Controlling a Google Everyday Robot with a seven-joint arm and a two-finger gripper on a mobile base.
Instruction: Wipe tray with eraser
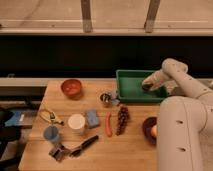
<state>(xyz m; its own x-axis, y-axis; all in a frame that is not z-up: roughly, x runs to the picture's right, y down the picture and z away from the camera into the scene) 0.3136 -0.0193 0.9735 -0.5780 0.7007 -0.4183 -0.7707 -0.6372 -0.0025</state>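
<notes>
The green rectangular tray [131, 84] with low sides sits at the back right of the wooden table. My gripper [148, 86] reaches down into the tray's right half from the white arm [177, 75] on the right. A small dark block, the eraser [147, 88], shows at the gripper's tip, low against the tray floor. The arm hides the tray's right end.
An orange-red bowl [71, 88] stands at the back left. A metal cup [105, 98], a blue pad [92, 118], a white cup [76, 123], a carrot [108, 125], grapes [122, 119], a blue cup [51, 133], black-handled tools [82, 146] and a dark bowl [150, 129] lie on the table [125, 150].
</notes>
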